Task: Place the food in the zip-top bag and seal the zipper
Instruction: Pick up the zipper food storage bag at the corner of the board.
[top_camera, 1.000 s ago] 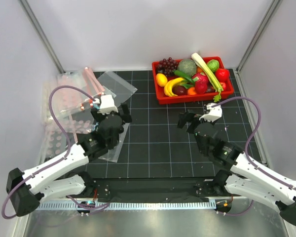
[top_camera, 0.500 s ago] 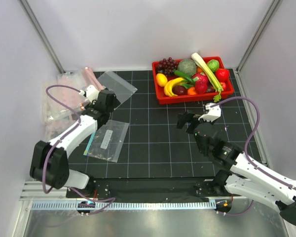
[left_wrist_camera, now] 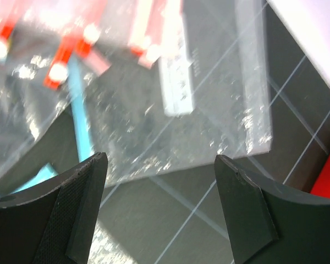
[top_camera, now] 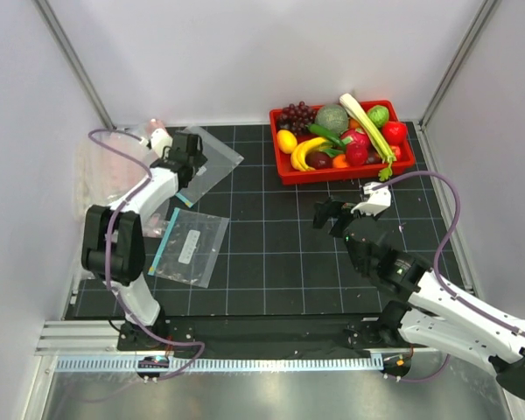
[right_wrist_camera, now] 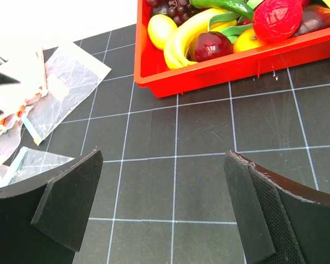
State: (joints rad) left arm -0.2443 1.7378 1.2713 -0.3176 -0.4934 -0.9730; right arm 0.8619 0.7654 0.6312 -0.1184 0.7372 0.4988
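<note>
Celery stalk [top_camera: 367, 125], lemon [top_camera: 286, 141] and apple [top_camera: 394, 133] lie in the red tray [top_camera: 332, 176]; zip-top bag [top_camera: 212, 157] lies flat at rear left.

No writing, number or brand can be read in any view. In the left wrist view, a white label [left_wrist_camera: 175, 91] sits on a clear bag [left_wrist_camera: 225, 121] at the upper middle of the frame. It carries a short column of tiny dark print, too blurred to make out. In the top view, a second bag [top_camera: 206, 262] at the left of the frame bears a pale patch [top_camera: 185, 248], with print too small to read.
</note>
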